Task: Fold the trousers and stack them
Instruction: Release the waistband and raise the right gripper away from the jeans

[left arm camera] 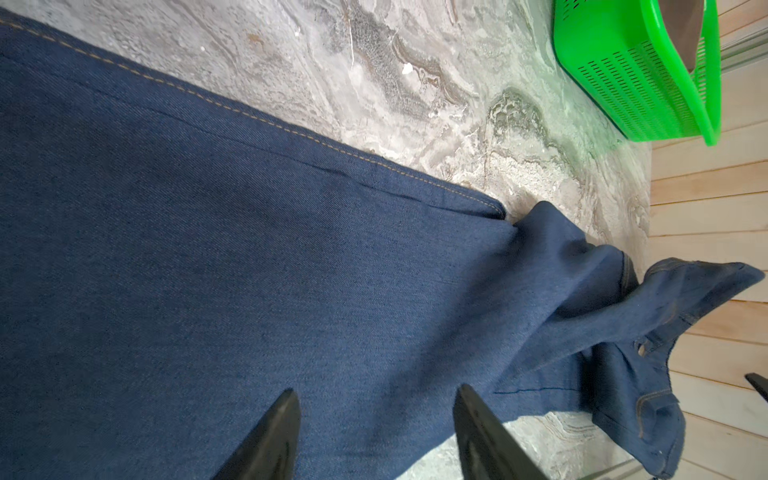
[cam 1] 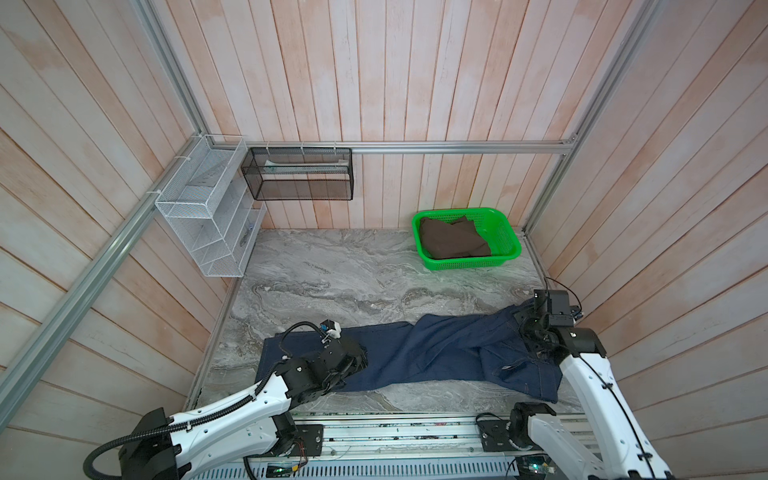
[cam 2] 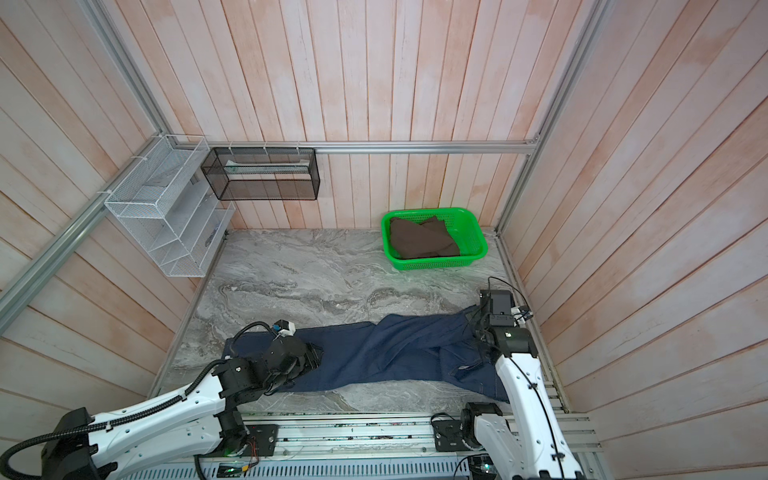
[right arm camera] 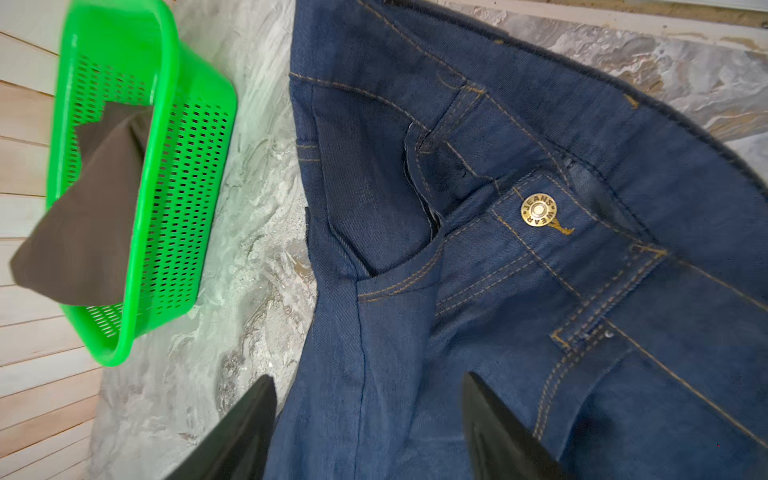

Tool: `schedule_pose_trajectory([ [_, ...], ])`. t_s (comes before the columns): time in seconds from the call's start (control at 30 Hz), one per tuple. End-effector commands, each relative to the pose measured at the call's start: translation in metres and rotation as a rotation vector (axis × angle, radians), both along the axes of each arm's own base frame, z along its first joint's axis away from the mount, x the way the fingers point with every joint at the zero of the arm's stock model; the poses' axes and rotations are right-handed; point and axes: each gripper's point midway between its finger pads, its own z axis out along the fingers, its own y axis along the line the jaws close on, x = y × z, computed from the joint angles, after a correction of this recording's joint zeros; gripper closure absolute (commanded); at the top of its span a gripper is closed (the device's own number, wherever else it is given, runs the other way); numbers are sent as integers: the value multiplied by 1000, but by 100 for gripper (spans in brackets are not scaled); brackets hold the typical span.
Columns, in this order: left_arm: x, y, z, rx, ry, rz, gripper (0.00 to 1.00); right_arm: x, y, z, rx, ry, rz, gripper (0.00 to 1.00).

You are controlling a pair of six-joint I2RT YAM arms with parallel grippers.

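The trousers (cam 1: 436, 353) (cam 2: 395, 353) are dark blue jeans with tan stitching, stretched left to right along the table's front. Their legs point left and their bunched waist lies at the right. My left gripper (cam 1: 360, 360) (left arm camera: 378, 390) hovers open over the flat leg part, with nothing between its fingers. My right gripper (cam 1: 527, 332) (right arm camera: 369, 376) stands open over the waist end. One finger is above the marble, the other above the denim. The brass button (right arm camera: 538, 210) and a front pocket show in the right wrist view.
A green plastic basket (cam 1: 505, 232) (cam 2: 473, 224) holding a folded brown cloth (cam 1: 453, 241) stands at the back right of the marble table (cam 1: 332, 274). A white wire rack (cam 1: 199, 216) and a black mesh rack (cam 1: 299, 174) hang on the walls at the back left.
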Motion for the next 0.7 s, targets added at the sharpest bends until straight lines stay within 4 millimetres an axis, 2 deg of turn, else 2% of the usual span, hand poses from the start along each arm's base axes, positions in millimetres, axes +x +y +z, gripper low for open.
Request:
schedule_pose_trajectory([
  [0.0,0,14,-2,52,-20,24,37,11,-13,10,-54,50,-43,24],
  [0.13,0,18,-4,54,-17,33,36,26,-28,19,-123,66,-87,18],
  [0.37,2,29,-7,69,-8,52,35,42,-39,-7,-139,186,-89,13],
  [0.53,0,35,-9,65,-2,68,34,52,-49,-21,-123,175,-110,19],
  [0.67,-1,41,-10,76,2,80,34,51,-63,-37,-89,192,-150,31],
])
